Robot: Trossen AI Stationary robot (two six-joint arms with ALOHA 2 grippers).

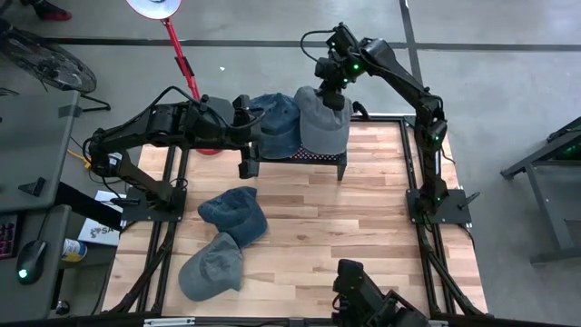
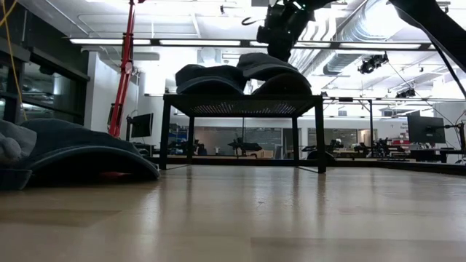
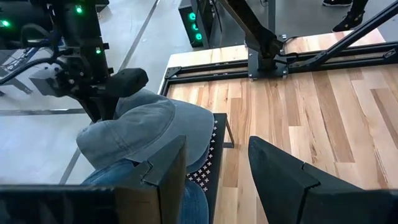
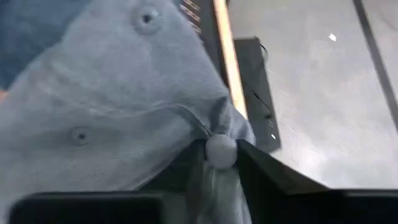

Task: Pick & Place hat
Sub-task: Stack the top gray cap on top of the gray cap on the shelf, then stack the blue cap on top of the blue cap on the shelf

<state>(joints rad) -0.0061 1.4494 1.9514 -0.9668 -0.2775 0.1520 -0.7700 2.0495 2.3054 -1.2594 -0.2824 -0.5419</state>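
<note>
Two hats on rack (image 1: 295, 156), right tool (image 4: 221, 155) pinching grey hat (image 1: 323, 123)

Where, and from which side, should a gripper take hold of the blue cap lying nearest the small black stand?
Probably the brim edge of the blue cap, from straight above: it lies against the grey cap on the table, the soft crown could be pinched too. The left gripper is closest, fingers open.
</note>
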